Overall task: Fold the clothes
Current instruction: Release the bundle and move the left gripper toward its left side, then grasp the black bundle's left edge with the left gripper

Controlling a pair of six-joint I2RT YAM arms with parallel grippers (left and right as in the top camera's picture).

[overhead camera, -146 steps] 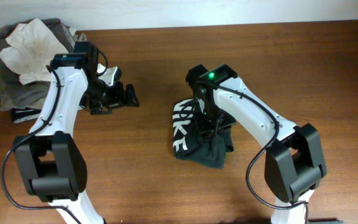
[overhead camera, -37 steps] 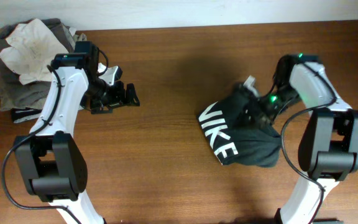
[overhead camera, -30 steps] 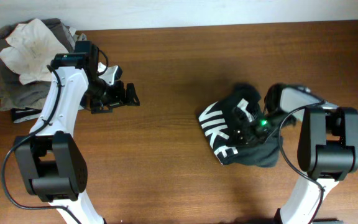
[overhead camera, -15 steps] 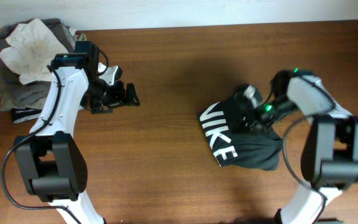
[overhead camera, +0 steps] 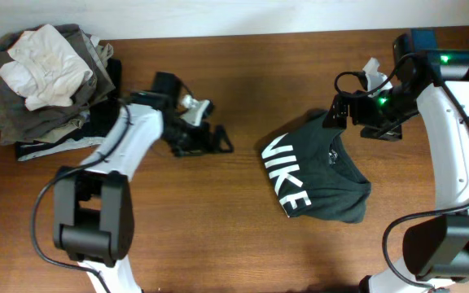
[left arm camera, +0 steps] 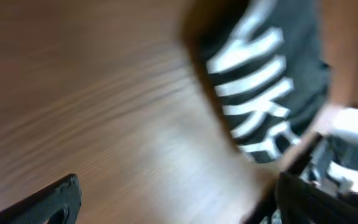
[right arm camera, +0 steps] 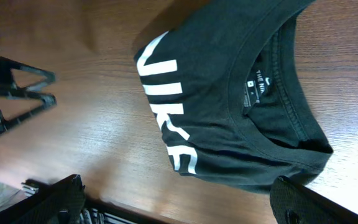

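Observation:
A dark T-shirt with white NIKE lettering lies in a rumpled bundle on the right half of the table, collar to the right in the right wrist view. My right gripper hangs open over the shirt's far edge with nothing between its fingers. My left gripper is open and empty, just left of the shirt and apart from it. The left wrist view is blurred; it shows the shirt ahead of the open left gripper.
A pile of loose clothes, beige on top of grey, sits at the back left corner. The brown wooden table ends at a white wall at the back. The left gripper's fingers show at the left of the right wrist view.
My right gripper has opened, let go of the shirt and risen toward the back right. The left arm has swung right toward the shirt.

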